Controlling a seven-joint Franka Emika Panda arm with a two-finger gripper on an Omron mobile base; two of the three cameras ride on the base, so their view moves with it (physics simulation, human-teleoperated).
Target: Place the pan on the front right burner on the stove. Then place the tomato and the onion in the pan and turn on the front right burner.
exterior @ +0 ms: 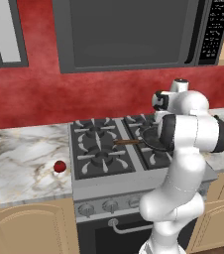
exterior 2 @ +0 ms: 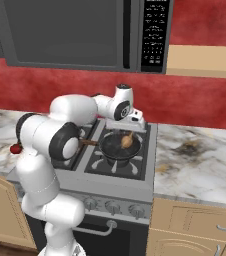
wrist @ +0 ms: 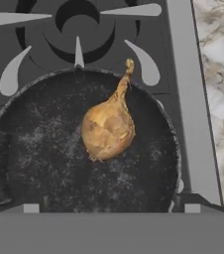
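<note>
Onion point(wrist: 107, 130) sits loose in the pan point(wrist: 39, 158), roughly centred, stem pointing toward the rear burner. The pan sits on the front right burner point(exterior 2: 116, 161) of the stove point(exterior: 96, 181), handle point(exterior: 127, 142) running left across the grates. Gripper point(wrist: 111, 208) hovers right above the pan, fingers point(wrist: 30, 208) spread wide, grasping nothing.

Tomato point(exterior: 59, 166) is on the table point(exterior: 20, 163) left of the stove, close to the stove's edge, well apart from the pan.

Risks:
- Onion is round and can roll if the pan gets bumped; a low exit sweep could clip the rim or the handle and shift the pan off the grate.
- Reach to the tomato crosses over the handle and the left burners, so lift first.
- Tomato is a smooth ball, so an off-centre pinch could squirt it toward the table's front edge.

Room: open above the stove, with the microwave point(exterior: 134, 32) well overhead. Bare table around the tomato. Knobs point(exterior 2: 112, 208) on the front panel look unobstructed.
</note>
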